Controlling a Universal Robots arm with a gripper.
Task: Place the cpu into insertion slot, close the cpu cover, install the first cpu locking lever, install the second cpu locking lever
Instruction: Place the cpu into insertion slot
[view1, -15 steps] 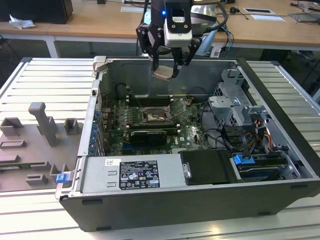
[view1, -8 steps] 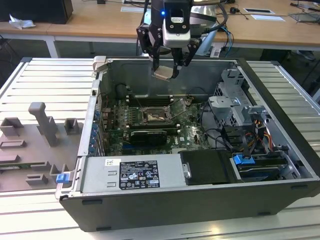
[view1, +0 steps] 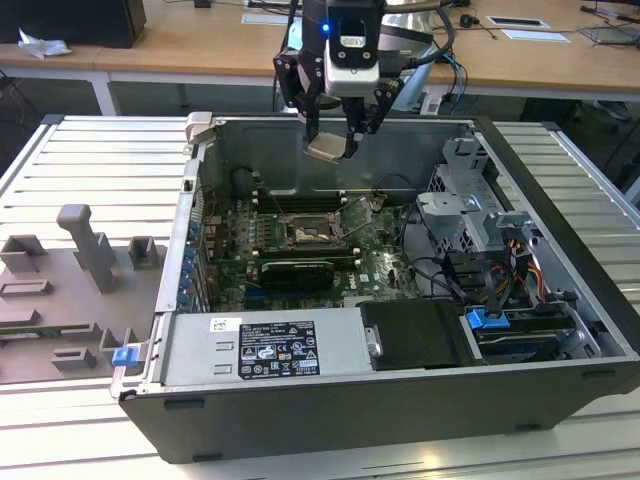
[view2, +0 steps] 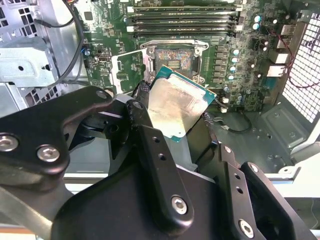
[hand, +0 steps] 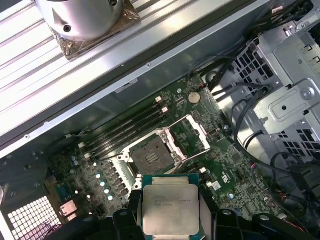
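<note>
We list one gripper (view1: 331, 140), black, two-fingered, hanging above the open case (view1: 400, 400); its fingers (view2: 150, 145) pinch the cpu (view1: 328, 148) by two opposite edges. The cpu is a flat square chip with a pale silver face and a green edge. It is held tilted in the air, well above the board (view1: 385, 270) and apart from it. In the first wrist view its face (hand: 170, 207) shows between the two finger bodies. We list one slot (view1: 305, 233), a square socket with a dark centre and a silver rim; nothing sits in it, and its contacts show in both wrist views (view2: 176, 62) (hand: 150, 157). We list one cover (view1: 353, 215), a thin silver frame, swung up and standing open just beside the slot, on the exterior view's right of it; through its cut-out in the first wrist view (hand: 192, 134) we see green board. Memory slots (view1: 300, 197), long and narrow, run behind the socket. A black card (view1: 295, 272) lies on the near side of the socket. A grey power unit (view1: 265, 350) with a white label fills the near corner of the case. A metal drive cage (view1: 470, 215) stands at the exterior view's right. Outside the case, on the slatted table (view1: 100, 150) at the exterior view's left, sits a grey fixture plate (view1: 80, 270) with a blue clip (view1: 125, 355) at its near edge.
</note>
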